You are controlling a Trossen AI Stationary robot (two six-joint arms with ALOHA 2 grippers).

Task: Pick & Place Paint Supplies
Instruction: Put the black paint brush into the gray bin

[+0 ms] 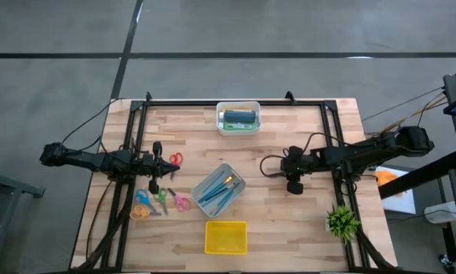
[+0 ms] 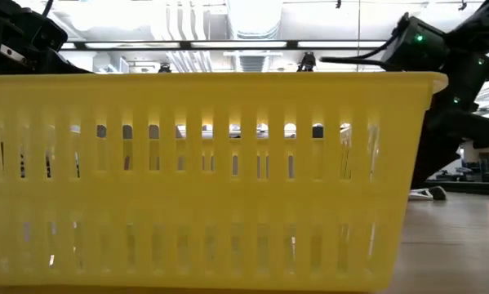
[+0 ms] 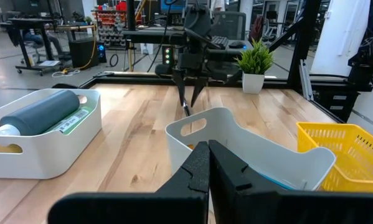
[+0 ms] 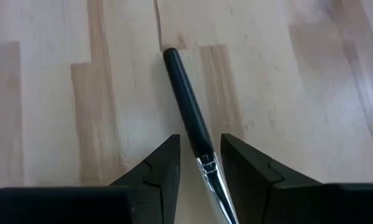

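Observation:
A dark-handled brush with a silver ferrule lies flat on the wooden table. My right gripper stands open over it, slanting down, one finger on each side of the ferrule end, with a gap on both sides. In the high view this gripper is right of the table's middle. The white bin at the middle holds several brushes. The far white bin holds a dark tube and a green packet. My left gripper waits shut at the left, above the table.
The yellow basket stands at the near edge and fills the low view. Several scissors lie at the near left, and a red pair beside my left gripper. A green plant stands at the near right.

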